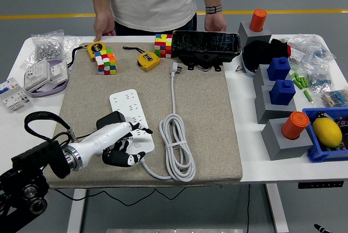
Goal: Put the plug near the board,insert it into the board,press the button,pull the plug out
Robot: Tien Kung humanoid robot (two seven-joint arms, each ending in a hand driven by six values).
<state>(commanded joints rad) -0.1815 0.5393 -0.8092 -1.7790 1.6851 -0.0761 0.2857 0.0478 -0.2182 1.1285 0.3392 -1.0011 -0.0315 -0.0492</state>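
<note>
left hand (122, 143) lower left on board (132, 118) | fingers curled, grasping nothing I can see | black plug (110, 120) beside it | press button straight down, gently

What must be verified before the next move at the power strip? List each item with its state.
1. White power strip lies flat on the beige mat: ok.
2. Black plug adapter seated in the strip: it stands on it, but how deep cannot tell.
3. Left robot hand over the strip's near end, fingers curled: ok.
4. Fingertip on the strip's button: cannot tell, the hand hides it.
5. Coiled white cable clear of the hand: ok, it lies to its right.
6. Person's hands off the strip: ok, both at the table's far edge.
</note>
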